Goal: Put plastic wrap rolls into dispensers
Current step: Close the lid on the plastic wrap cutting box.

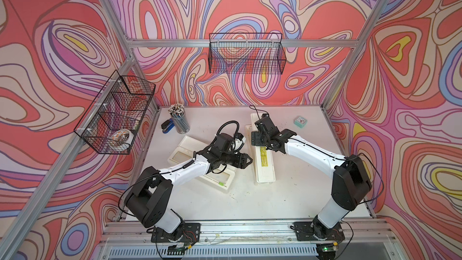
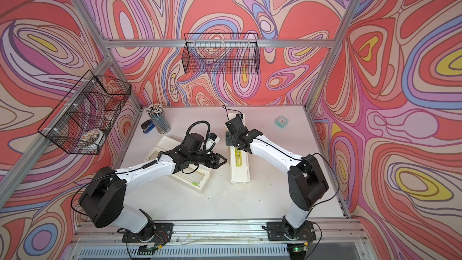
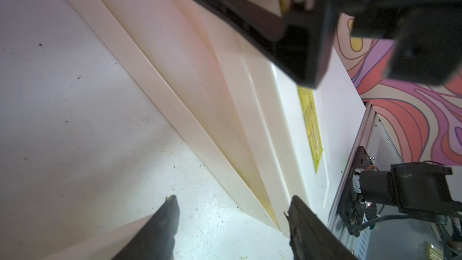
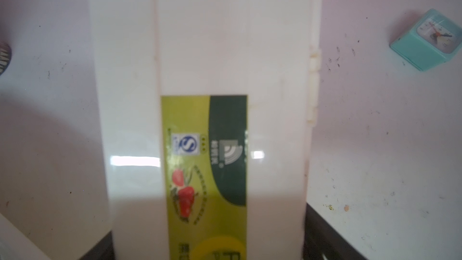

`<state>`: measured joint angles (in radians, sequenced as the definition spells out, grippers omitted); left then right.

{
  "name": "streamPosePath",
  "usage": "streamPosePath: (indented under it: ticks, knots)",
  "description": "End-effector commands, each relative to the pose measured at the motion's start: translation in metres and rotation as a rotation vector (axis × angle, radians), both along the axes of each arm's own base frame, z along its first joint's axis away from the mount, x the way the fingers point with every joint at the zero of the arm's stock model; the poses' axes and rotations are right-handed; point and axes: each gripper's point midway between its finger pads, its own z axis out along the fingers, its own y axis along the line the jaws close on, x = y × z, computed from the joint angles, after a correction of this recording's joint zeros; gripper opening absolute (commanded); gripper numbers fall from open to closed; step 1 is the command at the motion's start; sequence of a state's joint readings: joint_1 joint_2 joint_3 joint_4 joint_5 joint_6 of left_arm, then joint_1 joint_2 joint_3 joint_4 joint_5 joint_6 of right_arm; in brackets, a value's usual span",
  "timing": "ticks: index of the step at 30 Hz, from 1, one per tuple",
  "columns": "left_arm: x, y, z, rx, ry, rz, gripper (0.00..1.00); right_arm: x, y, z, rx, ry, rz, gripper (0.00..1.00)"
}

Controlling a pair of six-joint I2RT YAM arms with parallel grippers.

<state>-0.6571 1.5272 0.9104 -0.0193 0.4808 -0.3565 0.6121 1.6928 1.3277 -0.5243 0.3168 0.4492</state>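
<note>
Two cream dispensers lie on the table. The left dispenser [image 1: 183, 146] [image 2: 162, 146] lies open and slanted under my left arm, with a green slider tab [image 1: 221, 184] at its near end. The right dispenser [image 1: 265, 173] [image 2: 240, 173] [image 4: 225, 46] is closed or nearly closed, its yellow label [image 1: 264, 158] facing up. My right gripper [image 1: 264, 143] [image 4: 207, 246] straddles it, one finger against each long side. My left gripper [image 1: 246, 162] [image 3: 232, 201] is open and empty over bare table, beside that box's near end [image 3: 287, 111]. The plastic wrap rolls are out of view.
A cup of pencils [image 1: 178, 118] and a blue stapler [image 1: 167, 126] stand at the back left. A teal clock [image 1: 300, 122] [image 4: 427, 41] sits at the back right. Wire baskets hang on the back wall [image 1: 246, 56] and left wall [image 1: 117, 111].
</note>
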Motion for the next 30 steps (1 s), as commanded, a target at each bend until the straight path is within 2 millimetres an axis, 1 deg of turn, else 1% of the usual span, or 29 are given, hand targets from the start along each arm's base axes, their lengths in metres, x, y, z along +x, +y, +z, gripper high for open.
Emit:
streamPosePath:
  ticks: [1, 7, 9, 10, 11, 14, 16, 18, 19, 26, 30]
  knots:
    - [-0.013, -0.016, 0.018, -0.062, -0.063, -0.097, 0.73, 0.015, 0.013, 0.014, 0.029, -0.083, 0.027, 0.72]
    - [-0.03, -0.027, 0.011, -0.047, -0.084, -0.16, 0.79, 0.021, 0.021, 0.01, 0.018, -0.058, 0.04, 0.72]
    - [-0.034, -0.027, 0.007, -0.041, -0.097, -0.157, 0.8, 0.023, 0.022, 0.015, 0.005, -0.056, 0.039, 0.73]
    - [-0.035, -0.026, 0.006, -0.042, -0.101, -0.155, 0.8, 0.025, 0.024, 0.005, -0.011, -0.034, 0.038, 0.73]
    - [-0.036, -0.025, 0.005, -0.041, -0.106, -0.147, 0.81, 0.026, 0.024, 0.004, -0.017, -0.029, 0.035, 0.73]
    - [-0.034, -0.02, 0.004, -0.045, -0.126, -0.12, 0.81, 0.028, 0.025, 0.006, -0.025, -0.02, 0.028, 0.73]
    - [-0.033, -0.018, 0.005, -0.044, -0.14, -0.105, 0.83, 0.029, 0.025, 0.005, -0.029, -0.02, 0.021, 0.73]
    - [-0.032, -0.016, 0.004, -0.039, -0.149, -0.098, 0.93, 0.03, 0.027, 0.004, -0.029, -0.019, 0.019, 0.73]
    - [-0.033, -0.017, 0.003, -0.039, -0.15, -0.101, 0.95, 0.03, 0.027, 0.003, -0.033, -0.015, 0.019, 0.73]
    - [-0.032, -0.024, -0.01, -0.02, -0.138, -0.106, 0.96, 0.036, 0.029, -0.004, -0.062, 0.001, 0.015, 0.74]
    - [-0.027, -0.028, -0.018, -0.01, -0.124, -0.091, 0.95, 0.041, 0.031, -0.008, -0.067, 0.002, 0.008, 0.74]
